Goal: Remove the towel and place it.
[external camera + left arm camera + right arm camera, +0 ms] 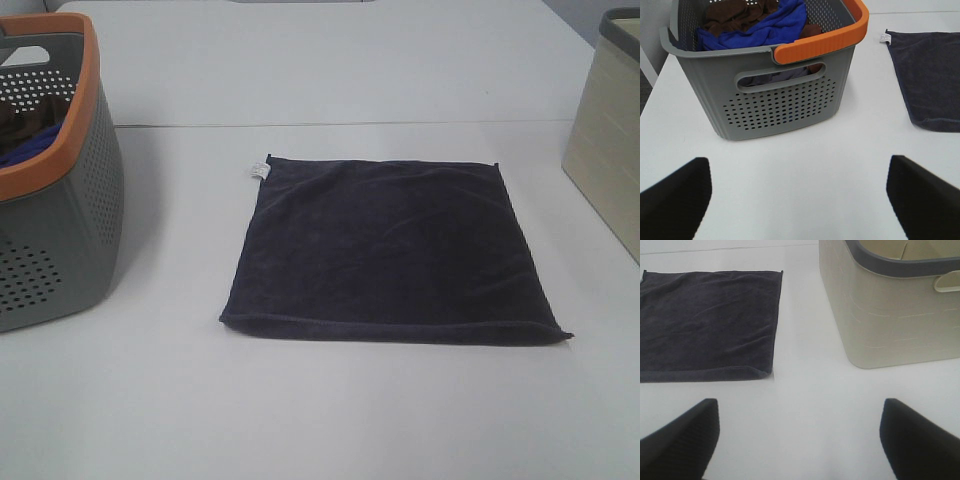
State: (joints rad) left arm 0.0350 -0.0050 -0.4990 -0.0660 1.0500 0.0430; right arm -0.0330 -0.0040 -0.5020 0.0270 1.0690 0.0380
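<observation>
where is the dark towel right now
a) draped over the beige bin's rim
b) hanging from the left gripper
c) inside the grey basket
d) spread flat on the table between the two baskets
d, the dark towel lies flat on the white table, apart from the grey basket and the beige bin, with no gripper touching it.

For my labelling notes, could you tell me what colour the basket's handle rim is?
Orange, on the grey perforated basket; its handle rim shows best in the left wrist view.

The towel [390, 250] is dark navy-charcoal with a white tag [260, 171], the perforated basket [60, 230] grey with an orange rim, the bin [608, 150] beige, the table [320, 410] white.
</observation>
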